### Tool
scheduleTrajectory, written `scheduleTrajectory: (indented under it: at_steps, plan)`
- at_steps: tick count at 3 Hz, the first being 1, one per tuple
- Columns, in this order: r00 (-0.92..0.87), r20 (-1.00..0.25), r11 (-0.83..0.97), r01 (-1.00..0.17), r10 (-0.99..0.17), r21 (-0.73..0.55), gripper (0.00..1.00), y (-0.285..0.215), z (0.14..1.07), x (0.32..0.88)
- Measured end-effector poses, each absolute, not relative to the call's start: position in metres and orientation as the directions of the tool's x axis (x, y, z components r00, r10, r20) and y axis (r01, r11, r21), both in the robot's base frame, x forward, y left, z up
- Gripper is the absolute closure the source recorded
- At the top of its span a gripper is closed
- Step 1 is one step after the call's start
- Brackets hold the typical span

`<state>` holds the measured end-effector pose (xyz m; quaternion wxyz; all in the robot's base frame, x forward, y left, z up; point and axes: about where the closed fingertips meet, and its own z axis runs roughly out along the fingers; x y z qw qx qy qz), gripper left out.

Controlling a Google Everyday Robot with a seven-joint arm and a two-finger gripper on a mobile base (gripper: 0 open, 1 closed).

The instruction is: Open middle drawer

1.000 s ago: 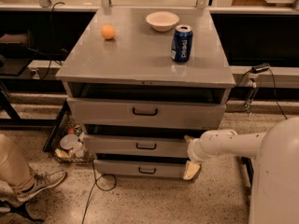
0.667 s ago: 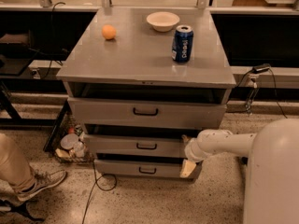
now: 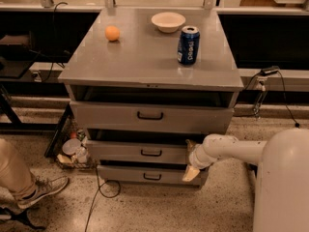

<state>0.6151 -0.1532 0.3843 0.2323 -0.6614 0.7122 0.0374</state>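
Robotics lab or workshop bay. Grey metal table [image 3: 145, 57] with drawers is standing on speckled floor [image 3: 154, 209]. Workbench [image 3: 270, 7] is running behind at 12 o'clock. Loose cable [image 3: 99, 192] is trailing at 7 o'clock, another [image 3: 286, 98] at 3 o'clock. White robot arm [image 3: 234, 146] is reaching in from 4 o'clock, pincer [image 3: 190, 159] sitting beside middle drawer's [image 3: 135, 152] right end.

High front view; tool [image 3: 189, 158] lower right
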Motion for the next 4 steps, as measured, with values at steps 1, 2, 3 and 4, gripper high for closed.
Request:
scheduleTrajectory:
  at_steps: [1, 2, 3, 4]
  plan:
    - [-0.022, -0.43, 0.143, -0.958, -0.903, -0.25, 0.5, -0.167, 0.411, 0.562]
    - [-0.024, -0.433, 0.144, -0.958, -0.901, -0.246, 0.73, -0.169, 0.418, 0.554]
    - [-0.024, -0.433, 0.144, -0.959, -0.901, -0.246, 0.96, -0.169, 0.427, 0.554]
    - [-0.024, -0.433, 0.144, -0.959, -0.901, -0.246, 1.0, -0.169, 0.43, 0.554]
